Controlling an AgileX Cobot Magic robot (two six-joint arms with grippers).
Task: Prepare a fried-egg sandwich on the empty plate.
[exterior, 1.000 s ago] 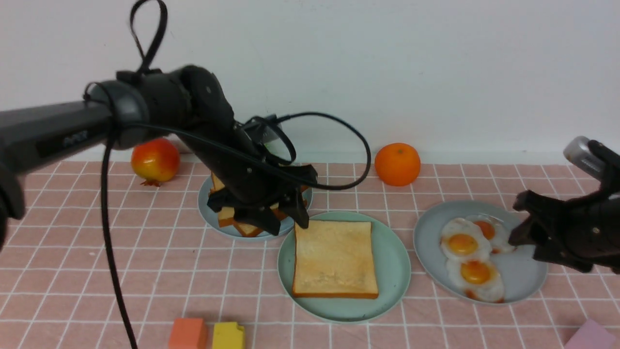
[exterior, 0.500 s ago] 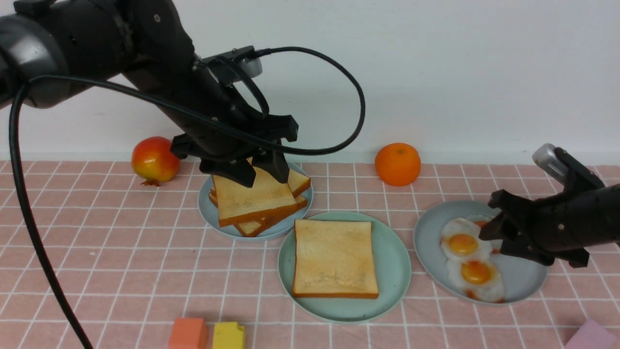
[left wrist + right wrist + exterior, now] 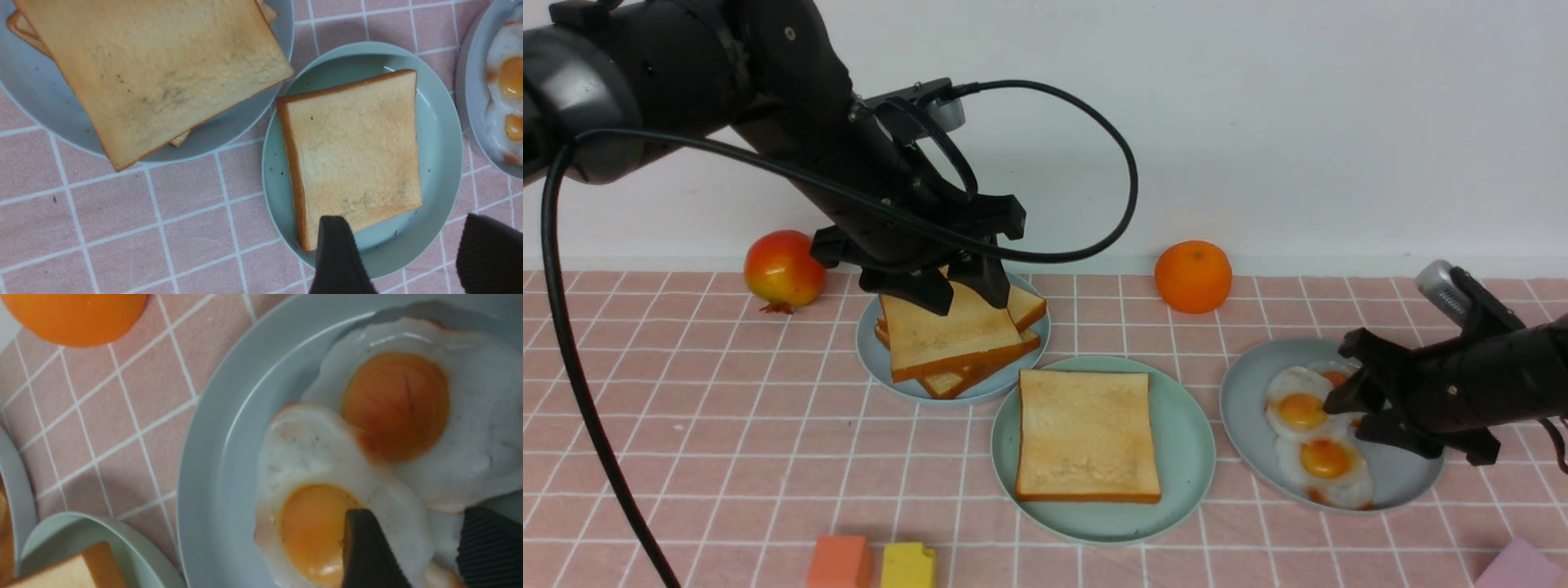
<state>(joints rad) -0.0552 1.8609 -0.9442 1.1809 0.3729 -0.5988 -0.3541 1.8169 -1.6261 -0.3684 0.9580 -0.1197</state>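
While the left gripper (image 3: pixel 964 296) is held open above the toast stack (image 3: pixel 943 343), one toast slice (image 3: pixel 1088 437) is seen on the mint-green plate (image 3: pixel 1191 457) and the right gripper (image 3: pixel 1347 418), jaws parted, is held at, perhaps touching, the fried eggs (image 3: pixel 1298 412)

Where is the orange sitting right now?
In the front view, the orange sits far back, right of centre, just behind the gap between the green plate and the egg plate, touching neither.
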